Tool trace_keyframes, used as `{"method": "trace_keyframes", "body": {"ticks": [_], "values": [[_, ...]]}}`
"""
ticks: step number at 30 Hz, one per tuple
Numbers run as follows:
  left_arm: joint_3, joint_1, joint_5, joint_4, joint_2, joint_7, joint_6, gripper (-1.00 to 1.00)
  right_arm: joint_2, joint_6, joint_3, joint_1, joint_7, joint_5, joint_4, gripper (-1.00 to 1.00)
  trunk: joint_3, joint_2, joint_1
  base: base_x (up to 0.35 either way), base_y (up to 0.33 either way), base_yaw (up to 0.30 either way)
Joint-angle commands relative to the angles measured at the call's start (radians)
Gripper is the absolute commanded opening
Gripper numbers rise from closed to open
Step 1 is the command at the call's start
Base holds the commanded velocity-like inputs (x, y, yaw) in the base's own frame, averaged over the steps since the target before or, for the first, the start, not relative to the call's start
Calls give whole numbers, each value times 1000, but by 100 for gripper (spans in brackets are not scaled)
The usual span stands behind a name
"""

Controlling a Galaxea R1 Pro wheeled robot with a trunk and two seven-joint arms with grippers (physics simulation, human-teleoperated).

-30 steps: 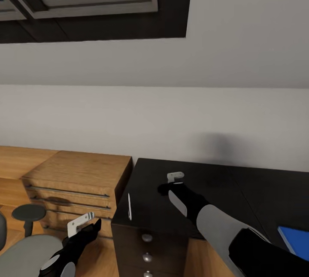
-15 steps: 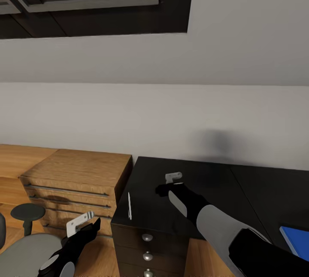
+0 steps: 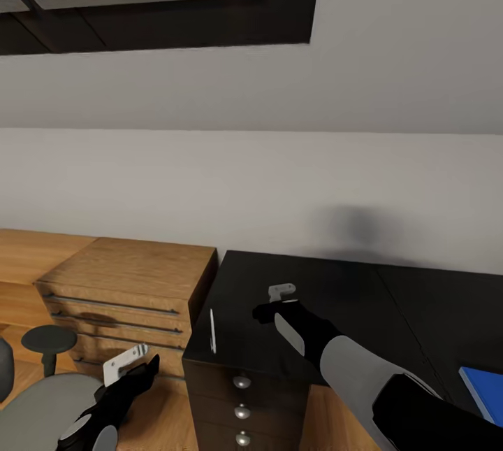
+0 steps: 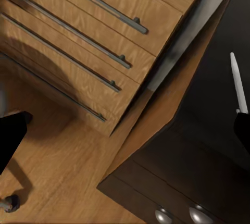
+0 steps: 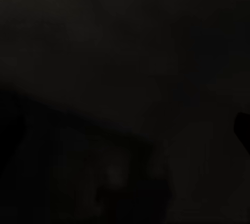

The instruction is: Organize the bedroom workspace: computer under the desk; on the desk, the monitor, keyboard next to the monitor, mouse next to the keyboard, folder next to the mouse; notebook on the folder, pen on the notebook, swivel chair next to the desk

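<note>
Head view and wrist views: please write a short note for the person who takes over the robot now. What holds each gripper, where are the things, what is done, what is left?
Left gripper: low beside the desk's drawer unit, above the swivel chair; holds nothing visible, jaws unclear.
Right gripper: over the black desk, holds nothing visible, jaws unclear.
Pen: lying on the desk near its left edge, above the drawers.
Folder: a blue corner shows at the head view's right edge.
Done: folder appears off the chair.
Left: pen is not yet on the notebook; the other things are out of view, so check them.
</note>
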Motion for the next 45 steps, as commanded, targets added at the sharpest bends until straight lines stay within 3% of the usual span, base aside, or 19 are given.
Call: {"method": "trace_keyframes", "body": {"ticks": [1,45], "values": [[3,0,11,-2,0,6,3,100,0,4,6,-1,-7,-8,-1,100,-3,-1,0,0,0,77],[13,0,9,-2,0,6,4,100,0,25,8,-1,-6,-10,-4,100,-54,-1,0,0,0,190]]}}
